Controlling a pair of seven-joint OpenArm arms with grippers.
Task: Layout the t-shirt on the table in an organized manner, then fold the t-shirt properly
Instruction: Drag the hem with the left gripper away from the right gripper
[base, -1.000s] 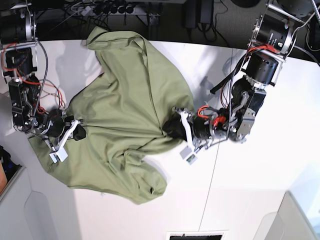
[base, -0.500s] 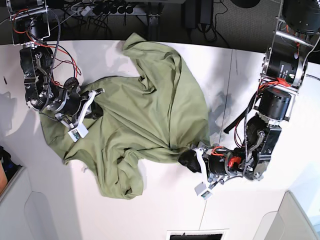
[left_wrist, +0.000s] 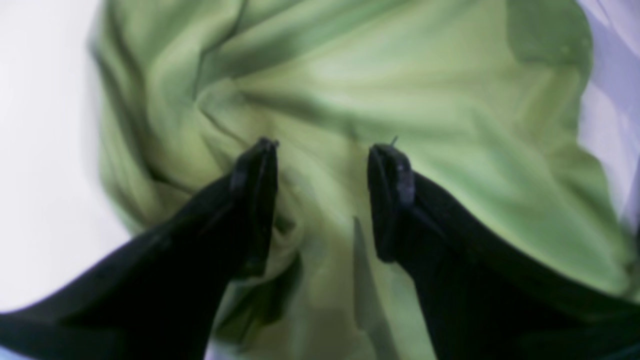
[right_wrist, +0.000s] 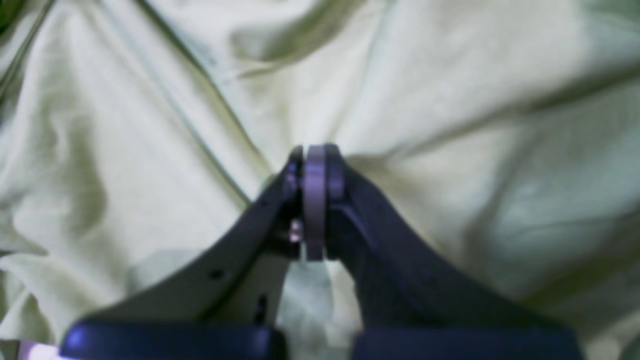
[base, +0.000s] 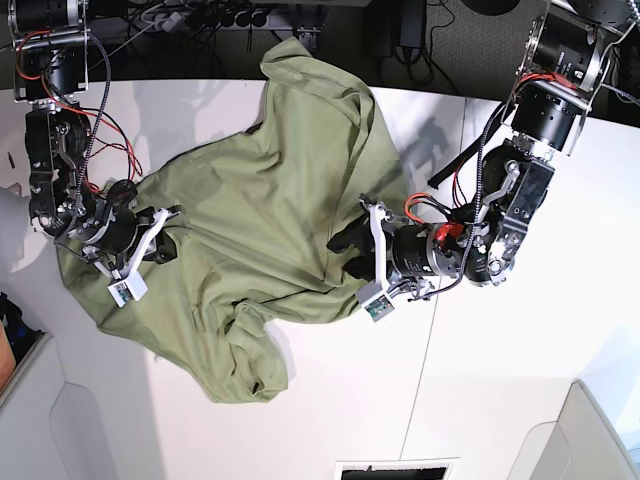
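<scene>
My left gripper (left_wrist: 322, 200) stands released over the t-shirt (base: 270, 200); my right gripper (right_wrist: 314, 200), seemingly, pinches its fabric.

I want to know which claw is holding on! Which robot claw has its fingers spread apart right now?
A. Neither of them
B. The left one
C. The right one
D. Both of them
B. The left claw has its two black fingers standing apart over the green shirt, with cloth showing between them, while the right claw is pinched shut on the shirt.
</scene>
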